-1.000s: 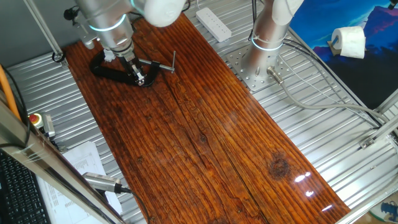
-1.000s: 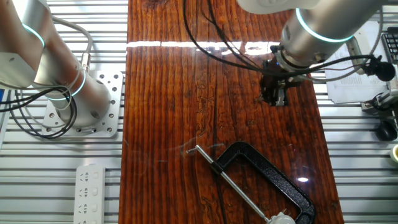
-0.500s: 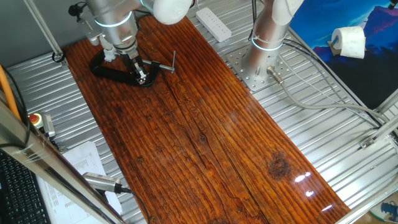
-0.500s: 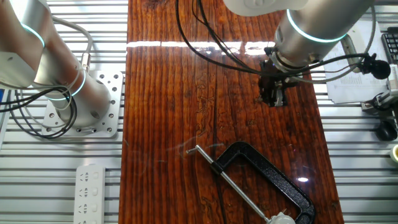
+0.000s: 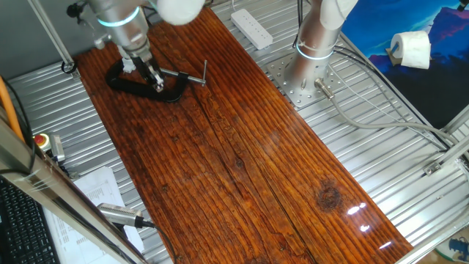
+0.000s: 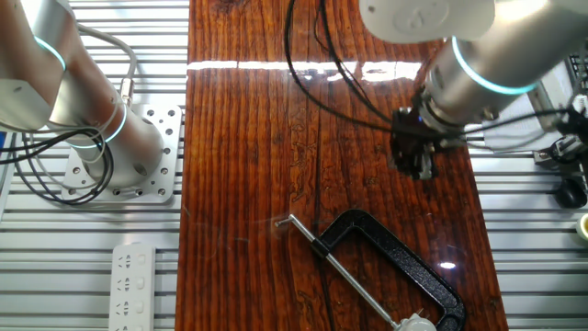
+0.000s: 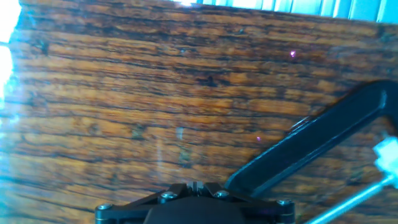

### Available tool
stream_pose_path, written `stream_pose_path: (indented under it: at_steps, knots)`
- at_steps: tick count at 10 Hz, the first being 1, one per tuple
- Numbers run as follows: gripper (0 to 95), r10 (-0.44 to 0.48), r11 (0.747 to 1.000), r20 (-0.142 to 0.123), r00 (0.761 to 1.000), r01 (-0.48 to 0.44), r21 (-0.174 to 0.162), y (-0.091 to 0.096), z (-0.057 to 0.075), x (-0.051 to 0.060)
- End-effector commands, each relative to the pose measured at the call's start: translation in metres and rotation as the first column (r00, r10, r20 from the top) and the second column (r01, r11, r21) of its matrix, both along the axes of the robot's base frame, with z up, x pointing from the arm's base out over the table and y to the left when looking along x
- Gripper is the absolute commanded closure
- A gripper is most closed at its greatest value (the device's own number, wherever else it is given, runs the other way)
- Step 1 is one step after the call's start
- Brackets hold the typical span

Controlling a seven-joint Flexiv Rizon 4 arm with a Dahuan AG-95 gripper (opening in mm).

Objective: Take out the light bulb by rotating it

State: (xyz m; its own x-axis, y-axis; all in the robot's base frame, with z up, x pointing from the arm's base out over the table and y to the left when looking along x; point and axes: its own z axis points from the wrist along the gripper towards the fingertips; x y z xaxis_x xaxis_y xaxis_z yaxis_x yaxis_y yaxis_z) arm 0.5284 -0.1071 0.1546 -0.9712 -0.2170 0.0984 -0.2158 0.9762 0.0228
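The light bulb (image 6: pixel 415 323) sits in the black clamp (image 6: pixel 404 267); hand (image 6: pixel 421 164) state unclear; no writing legible.

Two high fixed cameras face opposite ways over the table (image 5: pixel 242 169); hand camera close.

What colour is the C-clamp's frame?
Black, with a steel screw bar; the C-clamp shows best in the other fixed view.

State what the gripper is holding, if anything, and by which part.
Nothing. The gripper hangs above the wooden table, apart from the light bulb clamped in the black C-clamp.
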Motion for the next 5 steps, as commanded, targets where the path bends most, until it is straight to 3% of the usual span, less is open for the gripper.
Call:
stream_pose_path:
  at_steps: [1, 3, 5]
  knots:
    - [95.0, -0.007, 1.000, 0.001, 1.000, 0.007, 0.002, -0.018, -0.001, 0.003]
    - [95.0, 0.045, 0.999, 0.008, 0.999, -0.045, 0.014, -0.036, -0.005, 0.005]
    - [95.0, -0.014, 1.000, 0.004, 1.000, 0.014, 0.014, -0.036, -0.005, 0.005]
